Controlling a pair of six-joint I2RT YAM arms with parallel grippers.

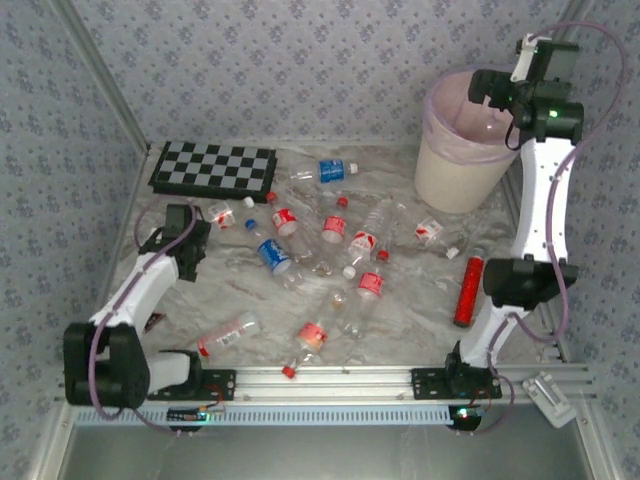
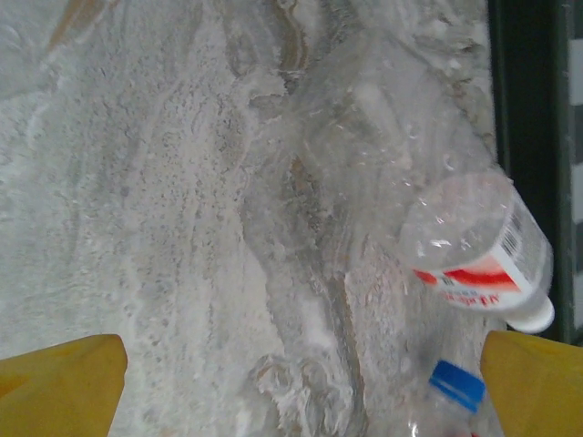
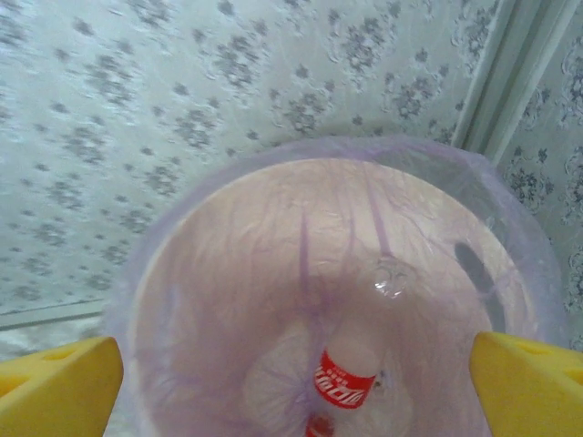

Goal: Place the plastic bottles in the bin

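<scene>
Several clear plastic bottles [image 1: 333, 228] with red or blue labels lie scattered across the marble table [image 1: 420, 300]. My left gripper [image 1: 185, 225] hovers open over the far left of the table. Its yellow fingers [image 2: 64, 382] are spread wide with nothing held between them. A red-labelled bottle with a white cap [image 2: 474, 246] and a blue cap [image 2: 455, 382] lie just to its right. My right gripper [image 1: 490, 88] hangs open over the cream bin [image 1: 465, 170] with the pink liner. Inside the bin [image 3: 209, 273] lies a red-labelled bottle [image 3: 351, 373], below my right gripper [image 3: 296, 364].
A black-and-white checkerboard [image 1: 213, 167] lies at the back left, close behind the left gripper. A solid red tube [image 1: 467, 292] lies by the right arm's lower link. Patterned walls close in the table on three sides.
</scene>
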